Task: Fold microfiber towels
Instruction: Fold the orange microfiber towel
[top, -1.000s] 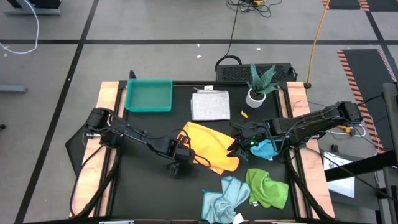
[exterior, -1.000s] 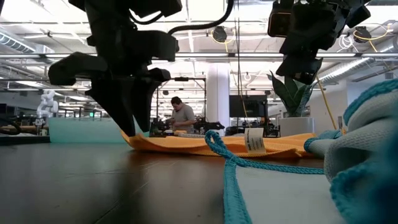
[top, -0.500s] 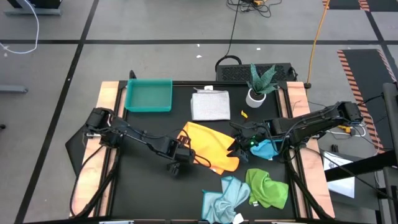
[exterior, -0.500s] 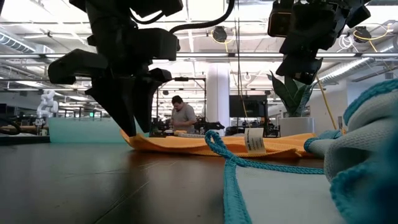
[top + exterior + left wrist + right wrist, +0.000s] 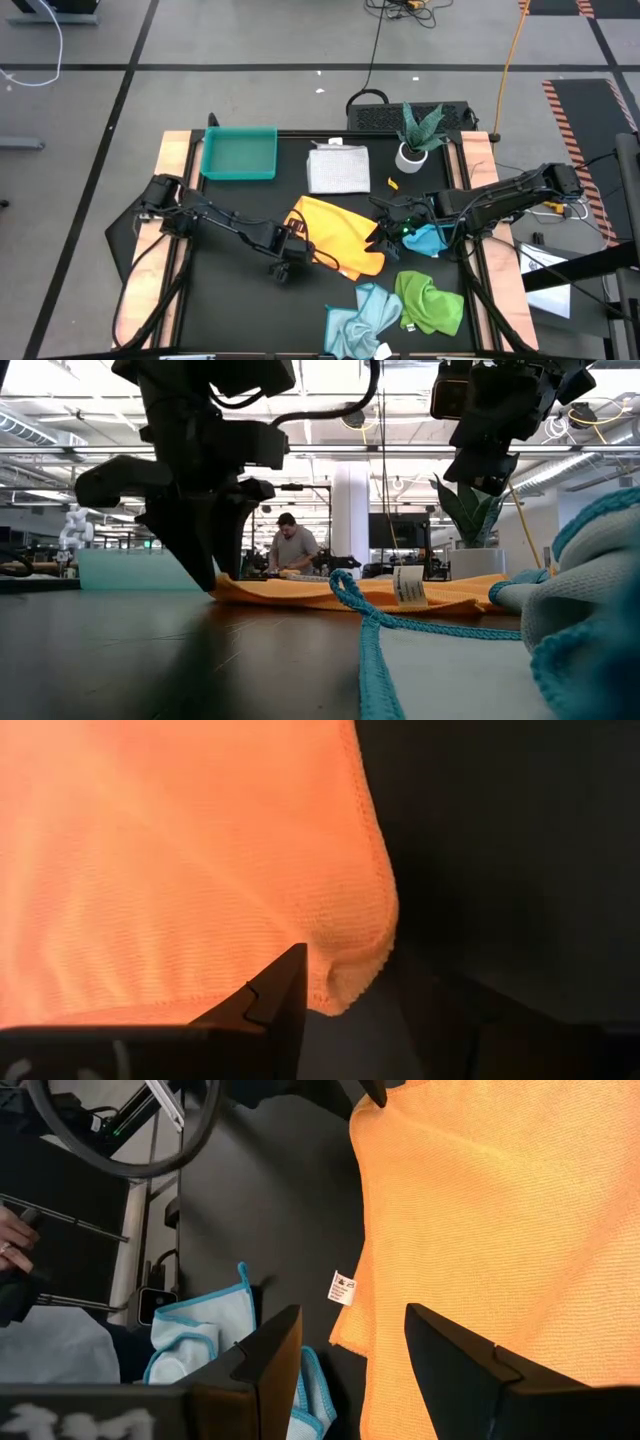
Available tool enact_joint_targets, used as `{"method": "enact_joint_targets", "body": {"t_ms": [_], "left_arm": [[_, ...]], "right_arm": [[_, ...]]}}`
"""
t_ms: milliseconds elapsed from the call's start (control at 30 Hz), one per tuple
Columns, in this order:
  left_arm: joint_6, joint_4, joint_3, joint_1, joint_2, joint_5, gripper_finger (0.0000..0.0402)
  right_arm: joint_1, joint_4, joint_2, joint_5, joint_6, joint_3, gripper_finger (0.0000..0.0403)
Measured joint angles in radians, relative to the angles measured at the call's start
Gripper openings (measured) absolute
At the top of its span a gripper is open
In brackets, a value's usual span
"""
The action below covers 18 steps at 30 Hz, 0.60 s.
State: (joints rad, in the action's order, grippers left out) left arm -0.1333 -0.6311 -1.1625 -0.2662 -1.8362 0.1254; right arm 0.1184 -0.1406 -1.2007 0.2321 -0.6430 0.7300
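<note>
The yellow-orange towel (image 5: 335, 235) lies spread flat in the middle of the table, its white tag (image 5: 343, 1288) at its near edge. My left gripper (image 5: 292, 252) stands open at the towel's near-left corner (image 5: 350, 982), pointing steeply down, the corner between its fingers. My right gripper (image 5: 350, 1370) hangs open above the towel's right edge and holds nothing. A white-grey towel (image 5: 338, 170) lies folded at the far side. Under the right arm lies a bright blue towel (image 5: 427, 241). A pale blue one (image 5: 358, 312) and a green one (image 5: 430, 302) lie crumpled near the front edge. My left gripper touches the yellow-orange towel with one fingertip (image 5: 288, 975), set down from above on the cloth just inside the near-left corner. The cloth is dented beside the tip (image 5: 322, 963). The other finger stands off the cloth over the bare table. The towel lies flat.
A teal tray (image 5: 238, 153) stands at the far left and a potted plant (image 5: 415, 135) at the far right. The pale blue towel's edging (image 5: 370, 625) fills the foreground of the low view. A person (image 5: 292, 545) sits in the room beyond the table.
My left gripper has sunk a little onto the yellow-orange towel's near-left corner. The towel and my right gripper have kept still.
</note>
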Motion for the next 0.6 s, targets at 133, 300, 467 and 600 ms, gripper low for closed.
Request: {"method": "enact_joint_targets", "body": {"t_ms": [133,300,467,600], "left_arm": [[0.023,-0.002,0.0,-0.005,0.0,0.003,0.0134],[0.024,-0.002,0.0,-0.006,0.0,-0.014,0.0061],[0.037,-0.006,0.0,-0.006,0.0,-0.02,0.001],[0.04,-0.078,0.0,0.001,0.027,0.024,0.0006]], "right_arm": [[0.0,0.0,0.0,0.0,0.0,0.0,0.0171],[0.0,0.0,0.0,0.0,0.002,0.0,0.0171],[0.0,0.0,0.0,-0.002,0.003,0.0,0.0171],[0.0,-0.005,0.0,-0.001,0.003,0.0,0.0171]]}}
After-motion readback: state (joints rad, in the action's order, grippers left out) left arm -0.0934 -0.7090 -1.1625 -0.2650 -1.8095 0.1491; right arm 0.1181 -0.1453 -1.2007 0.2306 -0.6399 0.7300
